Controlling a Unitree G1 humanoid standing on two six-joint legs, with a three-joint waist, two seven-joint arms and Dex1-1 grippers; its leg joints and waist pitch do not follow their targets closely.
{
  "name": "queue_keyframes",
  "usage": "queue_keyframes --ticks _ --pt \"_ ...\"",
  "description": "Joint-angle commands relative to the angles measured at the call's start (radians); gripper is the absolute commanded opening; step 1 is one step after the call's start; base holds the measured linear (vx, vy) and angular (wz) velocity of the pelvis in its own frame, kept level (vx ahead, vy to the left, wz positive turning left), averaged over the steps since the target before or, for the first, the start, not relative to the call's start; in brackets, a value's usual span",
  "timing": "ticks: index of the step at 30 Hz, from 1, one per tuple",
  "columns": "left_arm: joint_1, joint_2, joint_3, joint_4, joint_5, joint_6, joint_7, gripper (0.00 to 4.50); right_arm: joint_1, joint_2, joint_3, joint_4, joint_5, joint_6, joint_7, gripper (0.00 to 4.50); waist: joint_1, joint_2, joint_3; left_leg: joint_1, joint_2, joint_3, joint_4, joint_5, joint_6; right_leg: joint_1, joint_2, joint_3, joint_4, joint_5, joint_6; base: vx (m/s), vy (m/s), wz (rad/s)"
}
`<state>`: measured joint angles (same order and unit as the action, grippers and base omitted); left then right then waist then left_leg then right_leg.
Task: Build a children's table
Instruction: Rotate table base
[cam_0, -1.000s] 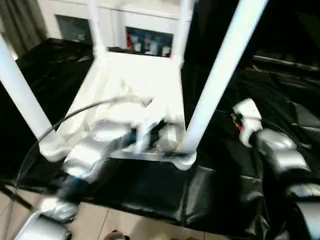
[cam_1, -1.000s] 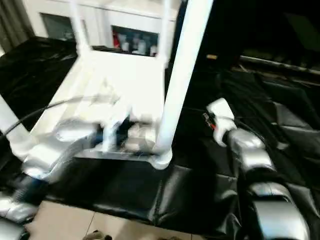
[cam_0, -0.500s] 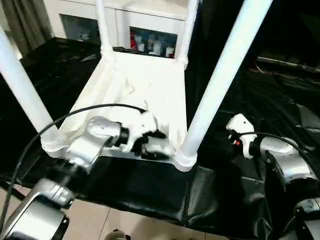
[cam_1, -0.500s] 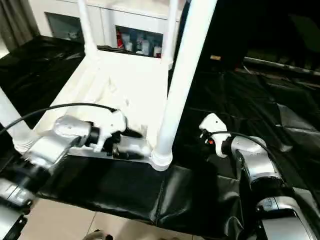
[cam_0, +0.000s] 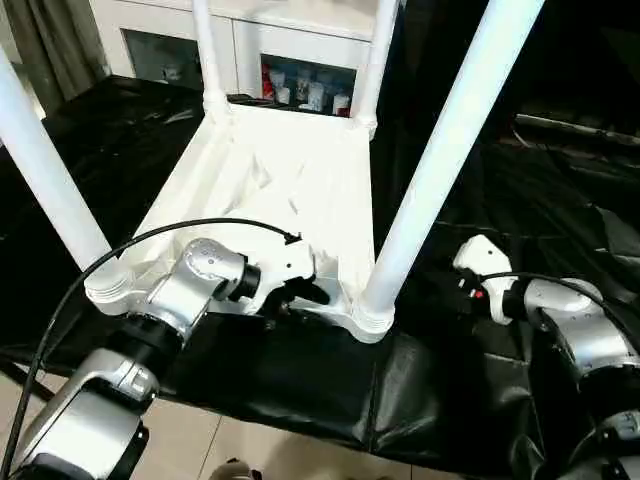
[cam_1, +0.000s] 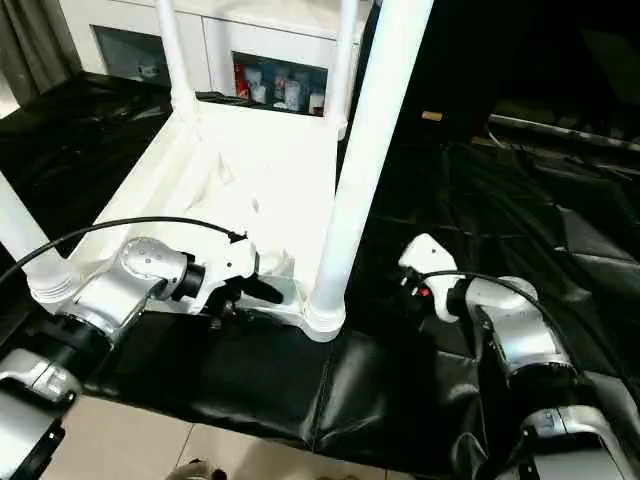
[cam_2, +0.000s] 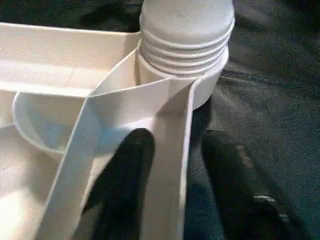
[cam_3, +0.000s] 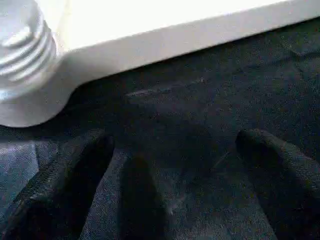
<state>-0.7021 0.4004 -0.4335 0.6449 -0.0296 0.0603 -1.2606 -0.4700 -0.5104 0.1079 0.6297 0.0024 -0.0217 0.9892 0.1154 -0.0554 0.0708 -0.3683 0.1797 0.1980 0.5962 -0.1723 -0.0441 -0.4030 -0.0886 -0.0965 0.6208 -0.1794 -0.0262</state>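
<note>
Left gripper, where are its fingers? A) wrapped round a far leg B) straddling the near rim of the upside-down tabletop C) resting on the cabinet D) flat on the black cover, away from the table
B: in the left wrist view one finger lies inside the tabletop rim, the other outside, as the left gripper reaches the near edge.

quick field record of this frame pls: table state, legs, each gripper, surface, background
table: white table top upside down, ribbed underside up
legs: four white legs stand in the corner sockets, nearest one at the front right corner
left gripper: fingers astride the near rim, one inside, one outside, beside the front right socket
right gripper: open, empty, low over the sheet right of the table
surface: black sheet
background: white cabinet with glass doors
</note>
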Motion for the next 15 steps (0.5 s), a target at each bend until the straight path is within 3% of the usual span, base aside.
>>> queue_keyframes --ticks 1,15 --pt "-0.017 -0.006 -0.008 0.015 0.019 -0.017 -0.008 1.60 0.010 -0.017 0.002 -0.029 0.005 0.014 0.010 4.48 0.005 0.013 -0.075 0.016 0.061 -0.031 -0.073 -0.278 0.010 0.053 -0.079 0.061 -0.086 -0.256 -0.207 0.000 0.000 0.00" --pt "-0.036 -0.010 -0.009 0.085 0.052 -0.053 -0.027 0.66 0.022 -0.023 0.007 -0.054 0.003 0.022 0.013 4.48 0.006 0.013 -0.075 0.015 0.061 -0.032 -0.071 -0.276 0.013 0.055 -0.082 0.061 -0.086 -0.263 -0.210 0.000 0.000 0.00"
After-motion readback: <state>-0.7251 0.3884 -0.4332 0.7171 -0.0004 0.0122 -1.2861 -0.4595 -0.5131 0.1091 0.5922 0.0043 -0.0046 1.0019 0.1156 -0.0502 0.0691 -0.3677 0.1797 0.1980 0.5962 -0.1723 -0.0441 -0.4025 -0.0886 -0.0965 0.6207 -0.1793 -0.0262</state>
